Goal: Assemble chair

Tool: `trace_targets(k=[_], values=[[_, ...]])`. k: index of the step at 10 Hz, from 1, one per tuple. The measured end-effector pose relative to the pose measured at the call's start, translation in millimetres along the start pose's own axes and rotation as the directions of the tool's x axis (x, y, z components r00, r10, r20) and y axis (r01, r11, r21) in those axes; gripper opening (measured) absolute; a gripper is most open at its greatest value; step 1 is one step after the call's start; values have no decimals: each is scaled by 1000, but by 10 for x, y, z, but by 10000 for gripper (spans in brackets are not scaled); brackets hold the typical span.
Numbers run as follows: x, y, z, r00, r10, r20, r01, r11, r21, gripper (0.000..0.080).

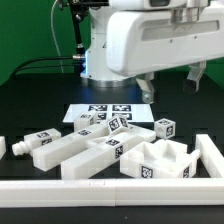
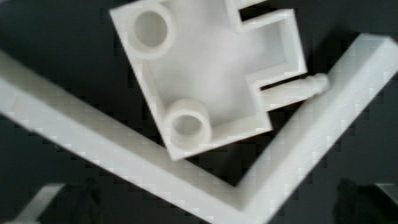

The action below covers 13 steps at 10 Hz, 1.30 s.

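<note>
The chair lies in loose white tagged parts along the front of the table. Long bars (image 1: pixel 62 152) lie at the exterior view's left. Small cubes (image 1: pixel 165 128) stand behind them. The square seat frame (image 1: pixel 160 160) sits at the front right. My gripper (image 1: pixel 172 80) hangs open well above that frame and touches nothing. In the wrist view the seat frame (image 2: pixel 205 70) appears as a flat white piece with two round holes, a notch and a short peg. My gripper (image 2: pixel 205 215) holds nothing, and its dark fingertips (image 2: pixel 36 205) stand wide apart at the picture's edge.
A plain white border rail (image 1: pixel 110 190) runs along the front and turns up the exterior view's right side (image 1: pixel 210 150). Its corner (image 2: pixel 214 170) lies to the front right of the seat frame. The marker board (image 1: pixel 100 110) lies flat behind the parts, in front of the arm's base.
</note>
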<state>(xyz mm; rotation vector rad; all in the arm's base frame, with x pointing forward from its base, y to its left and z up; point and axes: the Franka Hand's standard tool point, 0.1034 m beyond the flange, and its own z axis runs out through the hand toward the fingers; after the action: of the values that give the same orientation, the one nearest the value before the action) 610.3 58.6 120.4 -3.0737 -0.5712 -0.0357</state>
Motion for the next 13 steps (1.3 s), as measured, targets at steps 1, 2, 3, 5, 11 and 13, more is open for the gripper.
trace_targets(k=[1, 2, 3, 5, 11, 13], values=[[-38, 14, 62, 994, 110, -2, -110, 994, 9, 649], [-50, 23, 77, 978, 210, 1, -210, 977, 26, 649], [-41, 7, 68, 965, 261, 1, -261, 965, 39, 649], [-34, -29, 77, 929, 370, 7, -370, 928, 49, 649], [-225, 135, 539, 847, 526, 77, -531, 843, 81, 649], [-245, 153, 670, 851, 521, 68, -525, 847, 81, 649]])
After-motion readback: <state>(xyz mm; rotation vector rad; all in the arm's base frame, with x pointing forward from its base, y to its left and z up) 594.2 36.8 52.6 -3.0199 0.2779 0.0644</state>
